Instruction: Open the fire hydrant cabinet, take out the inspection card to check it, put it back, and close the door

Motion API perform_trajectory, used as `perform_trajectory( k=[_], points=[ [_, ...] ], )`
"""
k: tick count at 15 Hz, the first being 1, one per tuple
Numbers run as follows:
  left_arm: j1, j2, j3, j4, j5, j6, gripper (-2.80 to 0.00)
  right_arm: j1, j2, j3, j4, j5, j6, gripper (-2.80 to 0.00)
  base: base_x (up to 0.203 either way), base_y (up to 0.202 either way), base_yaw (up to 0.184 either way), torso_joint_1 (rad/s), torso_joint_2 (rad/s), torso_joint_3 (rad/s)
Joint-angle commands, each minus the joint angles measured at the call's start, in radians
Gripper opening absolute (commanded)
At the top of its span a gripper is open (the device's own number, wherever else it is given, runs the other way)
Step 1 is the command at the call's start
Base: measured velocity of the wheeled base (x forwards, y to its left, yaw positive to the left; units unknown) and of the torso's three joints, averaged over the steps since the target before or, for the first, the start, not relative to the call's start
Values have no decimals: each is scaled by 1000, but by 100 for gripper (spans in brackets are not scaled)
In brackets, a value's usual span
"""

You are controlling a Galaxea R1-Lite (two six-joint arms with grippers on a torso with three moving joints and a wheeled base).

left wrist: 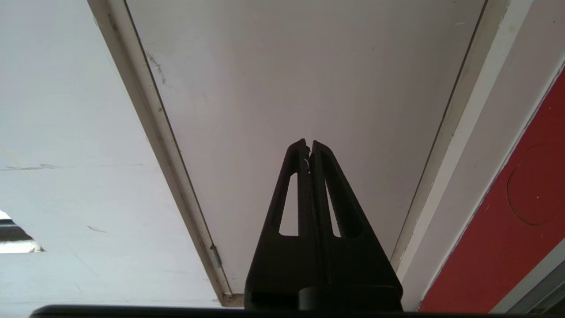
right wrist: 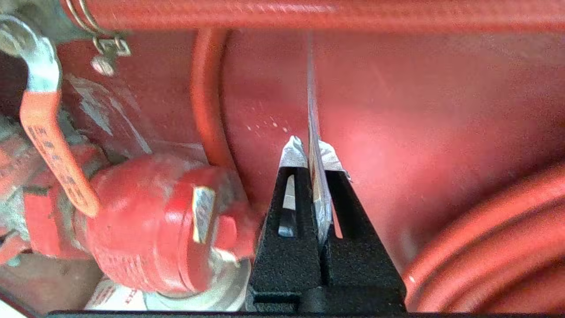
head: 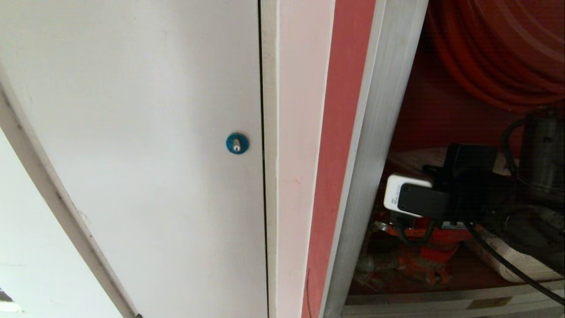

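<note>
Inside the fire hydrant cabinet, the right hand is clamped on the inspection card, seen edge-on: light, thin, slick laminate (likely floppy), best pinched by its edge. The left hand is parked, pressed together.

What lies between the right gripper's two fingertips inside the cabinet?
The inspection card, seen edge-on, pinched by the right gripper; the right wrist view shows it.
</note>
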Motion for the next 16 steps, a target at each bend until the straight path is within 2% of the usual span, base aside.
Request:
perform_trajectory(
  k=[1, 9, 12, 16],
  points=[
    [0, 1, 8, -1, -1, -1, -280, 3, -56, 16, -7, 10, -11, -280, 0, 0, 0, 0, 0, 0],
    [0, 1, 8, -1, -1, -1, -280, 9, -264, 52, 2, 83, -5, -280, 0, 0, 0, 0, 0, 0],
    [0, 1, 8, -1, -1, 0, -280, 57, -333, 60, 4, 83, -14, -280, 0, 0, 0, 0, 0, 0],
    [0, 1, 8, -1, -1, 0, -280, 103, -411, 69, 2, 83, -77, -280, 0, 0, 0, 0, 0, 0]
  ],
)
